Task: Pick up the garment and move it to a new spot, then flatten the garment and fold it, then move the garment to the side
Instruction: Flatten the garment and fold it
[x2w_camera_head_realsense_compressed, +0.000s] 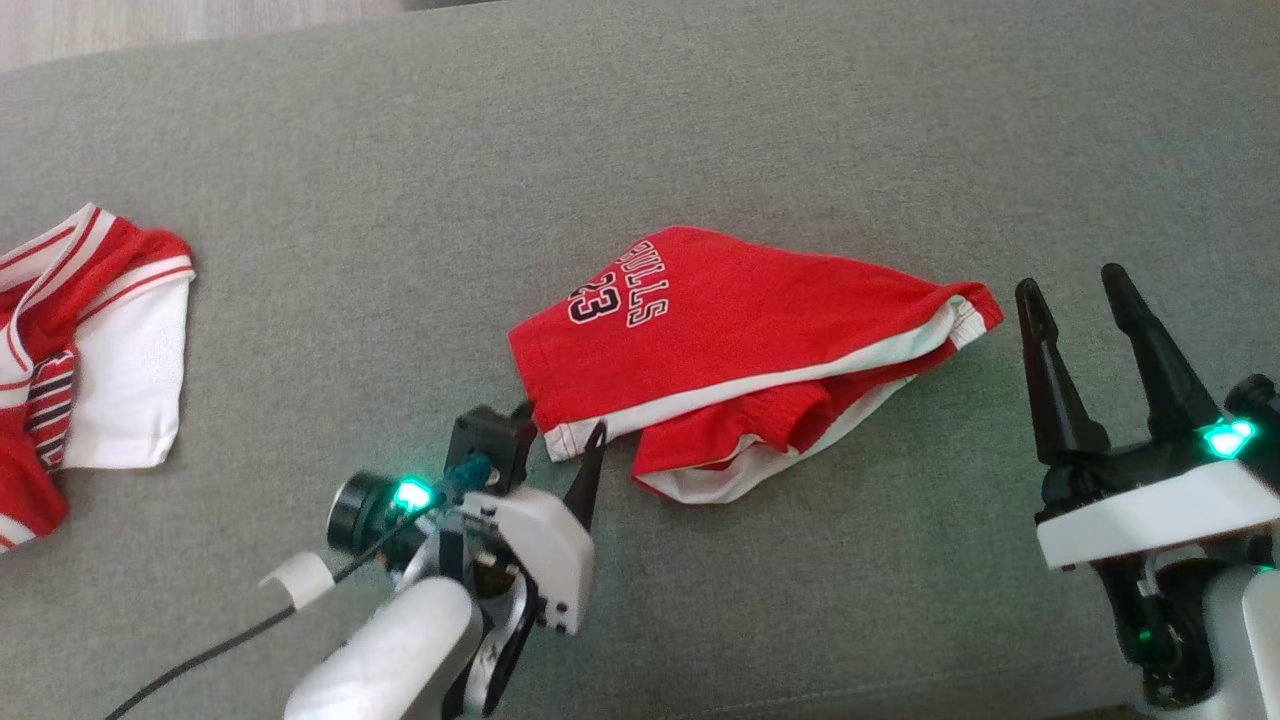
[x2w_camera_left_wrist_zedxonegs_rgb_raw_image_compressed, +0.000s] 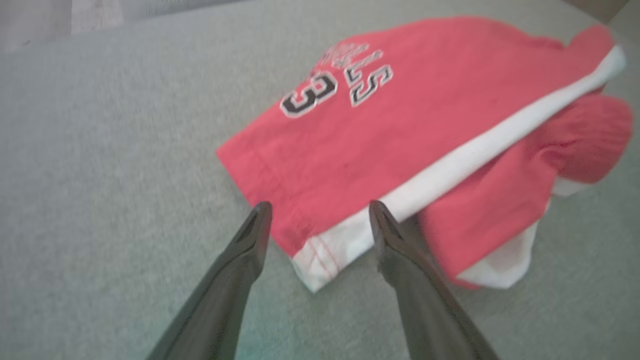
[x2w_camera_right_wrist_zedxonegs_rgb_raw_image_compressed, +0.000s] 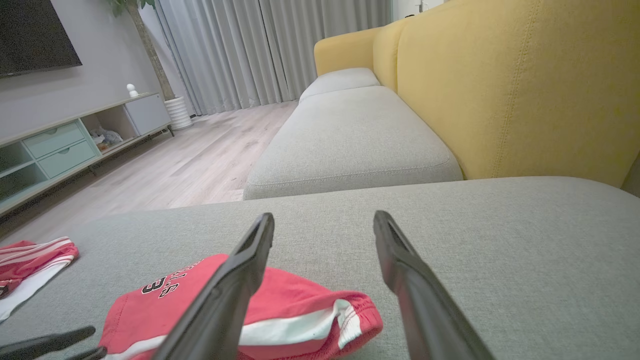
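The garment (x2w_camera_head_realsense_compressed: 740, 330) is a pair of red shorts with white trim and a "BULLS 23" print, lying crumpled and partly doubled over on the grey sofa cushion (x2w_camera_head_realsense_compressed: 640, 130). My left gripper (x2w_camera_head_realsense_compressed: 565, 430) is open at the garment's near left corner. In the left wrist view the white hem corner of the garment (x2w_camera_left_wrist_zedxonegs_rgb_raw_image_compressed: 400, 115) sits between the spread tips of that gripper (x2w_camera_left_wrist_zedxonegs_rgb_raw_image_compressed: 319, 205); whether they touch the cloth I cannot tell. My right gripper (x2w_camera_head_realsense_compressed: 1072, 282) stands open and empty, just right of the waistband end. In the right wrist view the garment (x2w_camera_right_wrist_zedxonegs_rgb_raw_image_compressed: 310, 300) lies low and left of the right gripper (x2w_camera_right_wrist_zedxonegs_rgb_raw_image_compressed: 324, 216).
A second red-and-white garment (x2w_camera_head_realsense_compressed: 90, 340) lies at the cushion's left edge, also seen as a red-and-white heap (x2w_camera_right_wrist_zedxonegs_rgb_raw_image_compressed: 30, 255). A yellow backrest (x2w_camera_right_wrist_zedxonegs_rgb_raw_image_compressed: 500, 85) borders the seat. Wooden floor (x2w_camera_right_wrist_zedxonegs_rgb_raw_image_compressed: 190, 160) and a TV cabinet (x2w_camera_right_wrist_zedxonegs_rgb_raw_image_compressed: 60, 145) lie beyond the cushion.
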